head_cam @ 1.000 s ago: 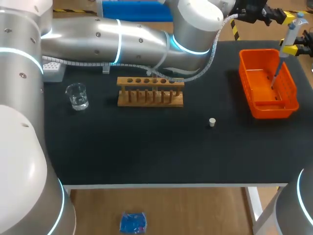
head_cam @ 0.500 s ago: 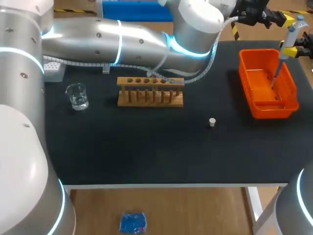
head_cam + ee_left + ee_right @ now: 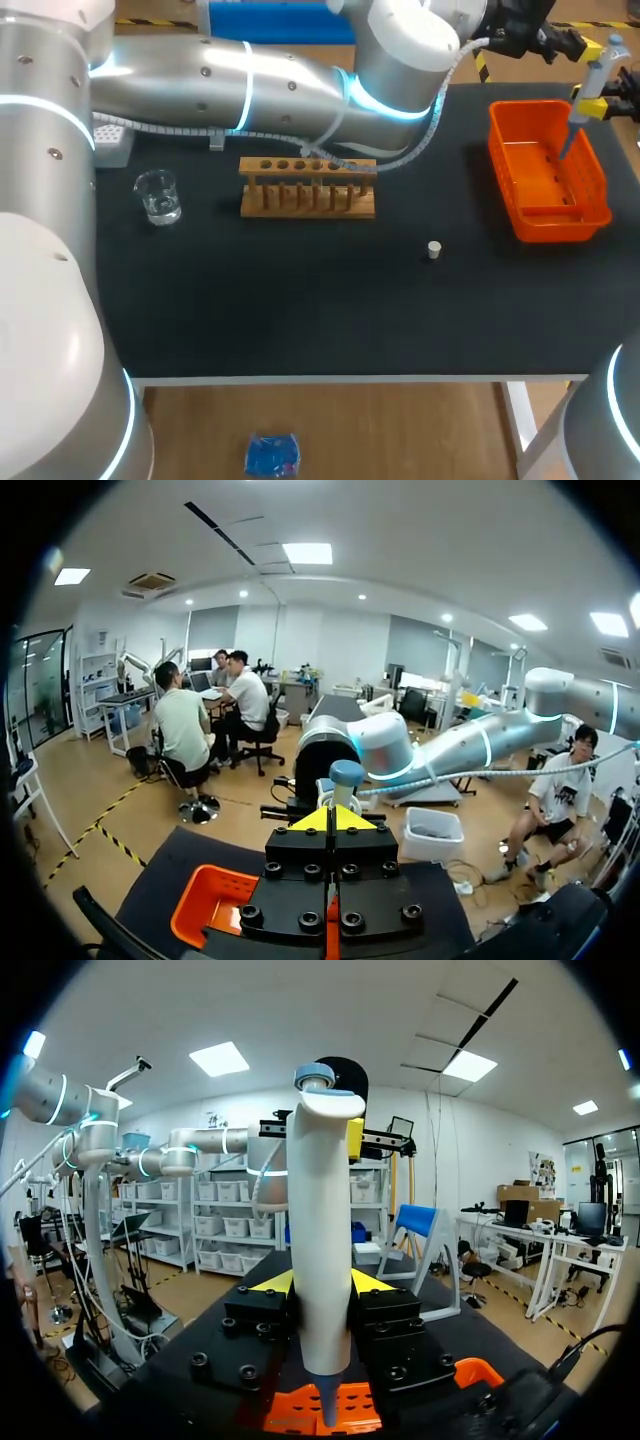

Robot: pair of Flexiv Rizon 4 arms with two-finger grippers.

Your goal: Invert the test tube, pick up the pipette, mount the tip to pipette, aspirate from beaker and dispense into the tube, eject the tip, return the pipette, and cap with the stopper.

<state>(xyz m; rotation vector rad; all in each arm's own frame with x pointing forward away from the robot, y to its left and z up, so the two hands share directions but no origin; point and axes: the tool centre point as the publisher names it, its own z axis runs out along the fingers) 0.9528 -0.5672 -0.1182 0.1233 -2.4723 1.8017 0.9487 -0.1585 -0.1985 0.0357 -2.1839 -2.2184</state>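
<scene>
My right gripper (image 3: 596, 100) (image 3: 320, 1285) is shut on the white pipette (image 3: 592, 85) (image 3: 320, 1250) and holds it upright over the orange bin (image 3: 548, 205). The pipette's thin lower end points down into the bin. My left arm reaches across the table's back, and its gripper (image 3: 574, 43) (image 3: 340, 820) is shut and empty, level with the pipette's blue top knob (image 3: 347, 773). The wooden test tube rack (image 3: 308, 187) stands mid-table, with the glass beaker (image 3: 158, 196) to its left. The small pale stopper (image 3: 434, 250) lies in front of the rack, to its right.
A white tip box (image 3: 108, 142) sits at the back left, partly hidden by my left arm. The orange bin takes up the table's right side. The left arm's long body spans the back of the table above the rack.
The pipette's lower end reaches less far into the bin than before. My left gripper has shifted slightly toward the pipette's top. The right gripper has kept its grip.
</scene>
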